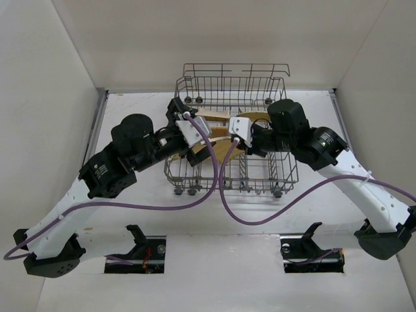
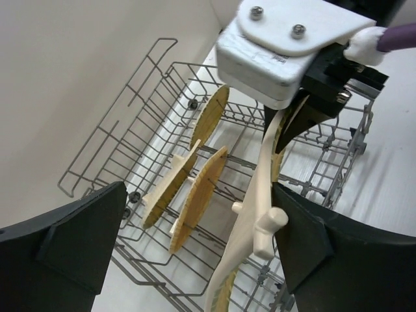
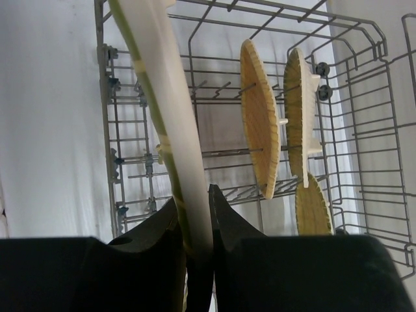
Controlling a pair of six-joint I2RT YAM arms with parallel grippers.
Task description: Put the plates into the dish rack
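Observation:
The grey wire dish rack stands mid-table with both arms reaching into it. My right gripper is shut on the edge of a pale ribbed plate, holding it on edge above the rack floor. In the left wrist view that plate hangs beside the right finger of my open left gripper, whose jaws stand wide apart. The right gripper clamps the plate from above there. Three more plates stand on edge between the tines. From above, the plates are mostly hidden by the grippers.
White walls close in the table at the left, right and back. The rack's taller back rail rises behind the arms. Purple cables loop over the rack's front edge. Upright tines line the rack floor.

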